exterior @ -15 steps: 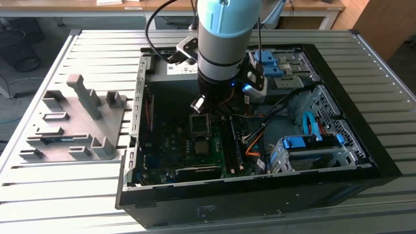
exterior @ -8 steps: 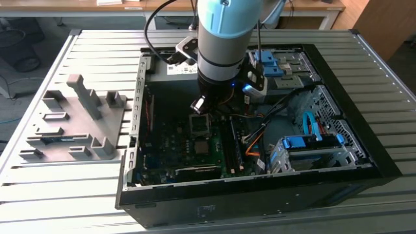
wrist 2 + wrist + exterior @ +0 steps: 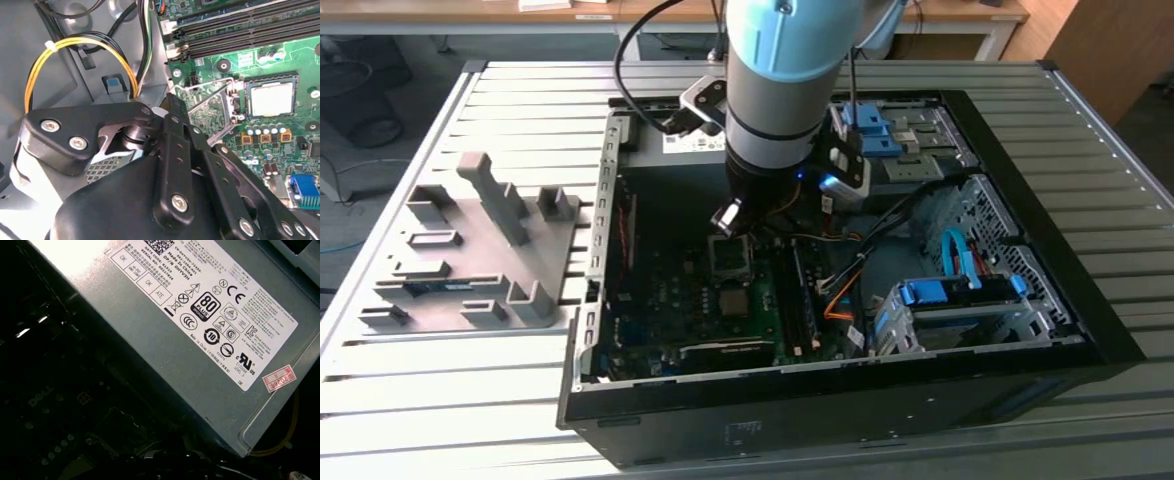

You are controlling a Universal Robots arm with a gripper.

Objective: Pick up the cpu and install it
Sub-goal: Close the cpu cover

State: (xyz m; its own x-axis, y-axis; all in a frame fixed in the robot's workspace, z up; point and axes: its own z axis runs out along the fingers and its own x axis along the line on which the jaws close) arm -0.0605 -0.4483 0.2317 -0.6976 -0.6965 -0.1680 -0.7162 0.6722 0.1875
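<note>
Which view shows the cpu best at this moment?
The second wrist view: the cpu lies flat in its socket on the green motherboard, its silver top unobstructed, beyond the gripper. In the exterior view the socket area sits small below the arm, and the chip is hard to make out. The first wrist view shows the grey box instead.

Arm point(image 3: 781, 90) over open computer case point(image 3: 1014, 290), perhaps near socket point(image 3: 728, 255).
</note>
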